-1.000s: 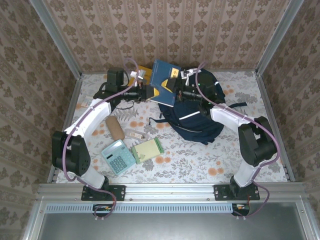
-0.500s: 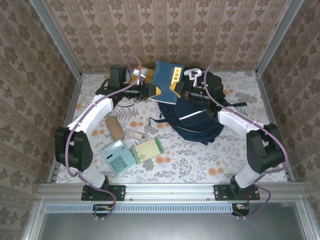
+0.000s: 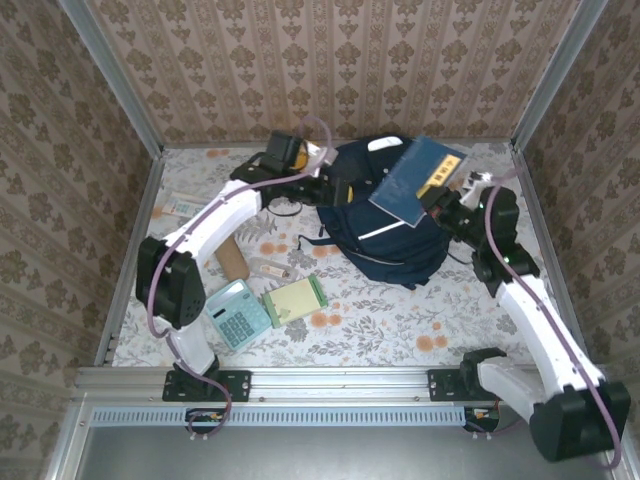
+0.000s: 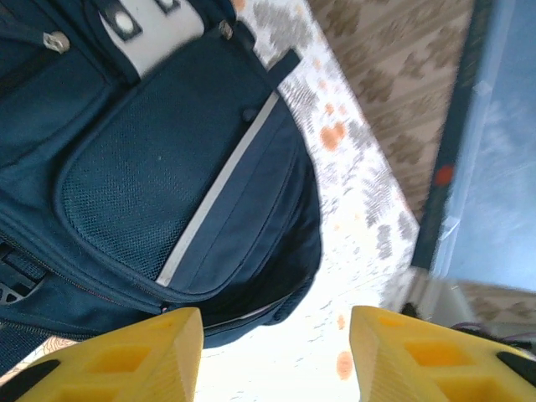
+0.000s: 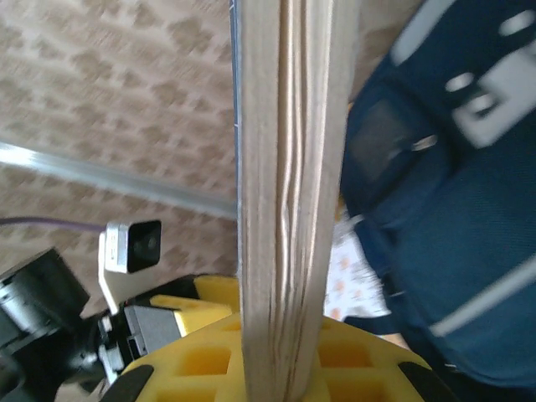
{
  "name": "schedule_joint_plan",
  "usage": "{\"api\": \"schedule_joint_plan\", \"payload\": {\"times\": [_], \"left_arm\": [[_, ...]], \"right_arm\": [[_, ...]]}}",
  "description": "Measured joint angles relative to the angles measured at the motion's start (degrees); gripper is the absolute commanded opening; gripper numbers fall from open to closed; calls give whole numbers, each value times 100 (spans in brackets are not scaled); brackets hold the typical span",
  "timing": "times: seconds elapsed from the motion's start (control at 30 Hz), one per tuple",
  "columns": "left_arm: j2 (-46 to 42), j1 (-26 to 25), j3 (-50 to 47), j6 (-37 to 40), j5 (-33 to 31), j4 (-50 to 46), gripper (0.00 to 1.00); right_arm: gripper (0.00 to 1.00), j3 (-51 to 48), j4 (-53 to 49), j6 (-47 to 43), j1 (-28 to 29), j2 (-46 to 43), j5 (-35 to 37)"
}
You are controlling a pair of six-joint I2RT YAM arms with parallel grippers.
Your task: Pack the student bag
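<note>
Handover done: right gripper (image 5: 285,339) clamps blue book (image 3: 418,180) over far-right side of student bag (image 3: 390,248); left gripper (image 4: 276,356) half-open, empty; book moving aside to the right

white-shelled left arm (image 3: 215,215), same deal on the right arm (image 3: 545,320), chunky black joints (image 3: 165,292), purple cable (image 3: 151,310) looping alongside, blocky yellow fingers (image 4: 126,356), black base plate (image 3: 205,385)

The student bag (image 4: 151,167) is showing matt woven cloth (its front pocket looking like fine mesh) with a smoother pale stripe, while the book (image 5: 289,193) is presenting rough, layered paper edges.
</note>
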Motion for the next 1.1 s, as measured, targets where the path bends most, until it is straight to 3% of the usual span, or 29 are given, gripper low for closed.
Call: {"api": "schedule_joint_plan", "payload": {"times": [0.2,0.4,0.67,0.9,1.0,1.1], "left_arm": [[960,-852,713,638,-911,-422,44],[1939,-1561,1659,1193,-1792,-765,46],[2813,-2155,2500,1939,-3077,-925,57],[3126,-2435,2649,2500,-4046,-920,57],[3285,-2500,2754,2649,-4435,-918,49],[3421,-2533,2815,2785,-4662,-922,18]], "right_arm": [[0,-131,-1725,-308,-636,-988,874],[0,-267,-2793,-350,-966,-1569,1268],[0,-345,-3298,-330,-1191,-1873,1274],[0,-459,-3423,-299,-1272,-1921,1178],[0,-481,-3438,-273,-1281,-1934,1102],[0,-518,-3438,-240,-1285,-1934,1056]]}}
